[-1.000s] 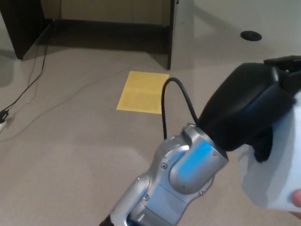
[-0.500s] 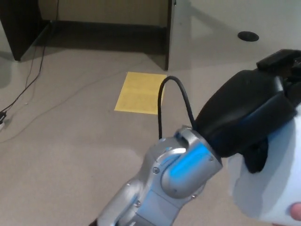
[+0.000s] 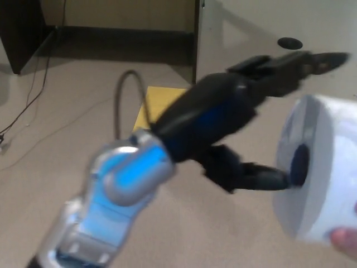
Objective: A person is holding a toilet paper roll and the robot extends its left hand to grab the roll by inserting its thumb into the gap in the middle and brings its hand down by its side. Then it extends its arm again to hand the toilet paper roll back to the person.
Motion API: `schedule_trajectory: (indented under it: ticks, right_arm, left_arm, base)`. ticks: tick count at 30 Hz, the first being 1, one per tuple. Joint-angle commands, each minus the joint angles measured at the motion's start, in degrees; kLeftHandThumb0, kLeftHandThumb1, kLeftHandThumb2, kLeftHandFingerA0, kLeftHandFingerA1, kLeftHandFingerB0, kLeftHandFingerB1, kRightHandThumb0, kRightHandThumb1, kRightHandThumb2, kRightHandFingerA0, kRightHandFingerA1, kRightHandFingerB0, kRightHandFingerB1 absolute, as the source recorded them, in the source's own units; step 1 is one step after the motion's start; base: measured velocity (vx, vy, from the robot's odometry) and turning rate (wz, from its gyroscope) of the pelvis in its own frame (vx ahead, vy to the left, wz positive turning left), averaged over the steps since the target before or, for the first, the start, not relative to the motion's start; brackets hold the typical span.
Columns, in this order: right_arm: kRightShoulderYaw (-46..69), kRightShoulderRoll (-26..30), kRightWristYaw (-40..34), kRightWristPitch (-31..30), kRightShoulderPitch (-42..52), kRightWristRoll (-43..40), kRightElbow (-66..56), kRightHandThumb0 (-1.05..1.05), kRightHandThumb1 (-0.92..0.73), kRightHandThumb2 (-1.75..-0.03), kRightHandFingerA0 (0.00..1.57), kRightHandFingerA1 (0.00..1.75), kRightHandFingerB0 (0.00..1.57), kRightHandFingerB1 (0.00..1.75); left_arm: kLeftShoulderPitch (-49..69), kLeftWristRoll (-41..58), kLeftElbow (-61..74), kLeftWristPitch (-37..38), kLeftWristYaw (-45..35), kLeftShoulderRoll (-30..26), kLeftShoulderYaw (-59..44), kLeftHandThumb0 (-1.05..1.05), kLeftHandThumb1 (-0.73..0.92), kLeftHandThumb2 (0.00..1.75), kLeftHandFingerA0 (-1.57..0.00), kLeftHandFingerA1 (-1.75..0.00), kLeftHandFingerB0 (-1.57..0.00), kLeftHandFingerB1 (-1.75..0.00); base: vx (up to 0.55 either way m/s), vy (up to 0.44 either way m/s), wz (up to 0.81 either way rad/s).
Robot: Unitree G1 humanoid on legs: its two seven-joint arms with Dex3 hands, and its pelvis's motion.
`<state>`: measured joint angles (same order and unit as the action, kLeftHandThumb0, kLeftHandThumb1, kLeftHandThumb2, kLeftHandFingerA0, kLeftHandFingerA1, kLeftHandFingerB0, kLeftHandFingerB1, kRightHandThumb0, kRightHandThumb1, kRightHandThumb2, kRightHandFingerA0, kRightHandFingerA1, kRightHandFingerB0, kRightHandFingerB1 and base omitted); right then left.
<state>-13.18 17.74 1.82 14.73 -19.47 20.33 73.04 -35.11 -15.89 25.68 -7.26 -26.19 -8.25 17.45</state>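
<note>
thumb (image 3: 262, 180): tip right at the dark core hole, looks barely poked in
fingers (image 3: 290, 64): spread wide, stretched above the roll's top edge
left hand (image 3: 245, 111): blurry, not clamping anything
toilet paper roll (image 3: 318, 167): far right, propped by a person's fingertip (image 3: 346, 241)

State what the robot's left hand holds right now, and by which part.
Nothing any more: the left hand is open, thumb tip at the core hole of the white toilet paper roll, which a person's fingertip supports from below.
</note>
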Motion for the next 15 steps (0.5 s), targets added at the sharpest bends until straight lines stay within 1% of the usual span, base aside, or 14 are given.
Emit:
schedule_trajectory:
  ticks: [1,2,3,4,6,8,9,10,11,12,13,14,15]
  right_arm:
    - [-0.1,0.4,-0.4,0.1,0.1,0.3,0.1,-0.39,-0.66,-0.60,0.75,0.67,0.55,0.44]
    - [-0.1,0.4,-0.4,0.1,0.1,0.3,0.1,-0.39,-0.66,-0.60,0.75,0.67,0.55,0.44]
    - [-0.2,0.5,-0.1,0.0,0.2,0.4,0.1,-0.40,-0.66,-0.60,0.73,0.65,0.54,0.44]
    - [-0.6,0.3,-0.2,-0.1,1.1,0.7,0.2,-0.39,-0.66,-0.60,0.72,0.64,0.55,0.44]
    - [-0.2,0.0,0.2,0.4,1.5,0.2,0.3,-0.37,-0.66,-0.60,0.73,0.63,0.54,0.45]
    - [-0.2,0.1,0.1,0.1,0.7,0.2,0.2,-0.38,-0.67,-0.60,0.74,0.64,0.54,0.44]
    - [-0.5,0.2,0.0,-0.9,0.2,0.6,0.3,-0.40,-0.67,-0.60,0.73,0.62,0.53,0.43]
    - [-0.4,0.3,0.2,-1.0,0.1,0.4,0.2,-0.38,-0.67,-0.60,0.72,0.60,0.53,0.43]
    - [-0.2,0.3,0.4,-1.0,0.0,0.2,0.2,-0.38,-0.67,-0.60,0.72,0.60,0.53,0.43]
    - [-0.1,0.3,0.6,-0.8,0.2,0.0,0.2,-0.38,-0.68,-0.61,0.71,0.58,0.53,0.43]
    - [-0.4,0.3,0.8,-0.3,1.0,0.2,0.0,-0.38,-0.68,-0.60,0.70,0.57,0.53,0.43]
    - [-0.4,0.4,0.5,0.5,1.8,0.2,0.0,-0.37,-0.68,-0.60,0.71,0.58,0.54,0.44]
    - [-0.4,0.4,0.4,0.8,2.1,0.2,0.0,-0.37,-0.68,-0.60,0.71,0.58,0.54,0.44]
  left_arm:
    - [4.4,9.3,2.9,-1.6,-5.2,-4.4,-5.6,-0.58,0.37,0.64,-0.08,-0.37,-0.09,-0.31]
    - [4.6,9.7,3.0,-1.6,-5.3,-4.6,-5.8,-0.58,0.37,0.64,-0.08,-0.37,-0.09,-0.31]
    - [6.8,10.7,3.2,0.2,-5.5,-5.6,-7.0,-0.53,0.39,0.54,-0.08,-0.29,-0.12,-0.25]
    - [11.2,12.7,4.9,1.5,-6.9,-8.1,-9.7,-0.50,0.34,0.74,-0.03,-0.30,-0.05,-0.23]
    - [13.6,15.3,5.7,2.0,-8.4,-10.2,-12.4,-0.50,0.32,0.73,0.00,-0.25,0.00,-0.20]
    - [14.8,18.0,6.0,1.2,-9.4,-11.9,-15.5,-0.50,0.32,0.73,0.00,-0.21,0.00,-0.18]
    - [15.8,18.3,5.8,1.9,-9.3,-12.5,-16.9,-0.49,0.32,0.72,0.00,-0.19,0.00,-0.17]
    - [16.8,19.0,5.5,2.4,-9.4,-12.9,-17.9,-0.48,0.29,0.63,0.00,-0.21,0.00,-0.16]
    - [18.0,19.8,5.0,3.1,-9.5,-13.4,-19.3,-0.48,0.29,0.63,0.00,-0.21,0.00,-0.16]
    - [20.3,19.6,4.6,4.7,-8.9,-13.8,-20.9,-0.47,0.32,0.71,0.00,-0.19,0.00,-0.15]
    - [27.5,20.2,3.2,7.6,-8.2,-14.0,-25.3,-0.44,0.31,0.71,0.00,-0.25,0.00,-0.16]
    - [31.9,20.8,1.5,9.7,-7.9,-13.6,-27.5,-0.44,0.31,0.71,-0.01,-0.28,0.00,-0.16]
    - [33.5,21.1,0.8,10.6,-7.8,-13.4,-28.3,-0.44,0.31,0.71,-0.01,-0.28,0.00,-0.16]
  base:
    - [0.00,0.000,0.00]
    - [0.00,0.000,0.00]
    - [0.00,0.000,0.00]
    - [0.00,0.000,0.00]
    - [0.00,0.000,0.00]
    - [0.00,0.000,0.00]
    - [0.00,0.000,0.00]
    - [0.00,0.000,0.00]
    - [0.00,0.000,0.00]
    - [0.00,0.000,0.00]
    - [0.00,0.000,0.00]
    - [0.00,0.000,0.00]
    - [0.00,0.000,0.00]
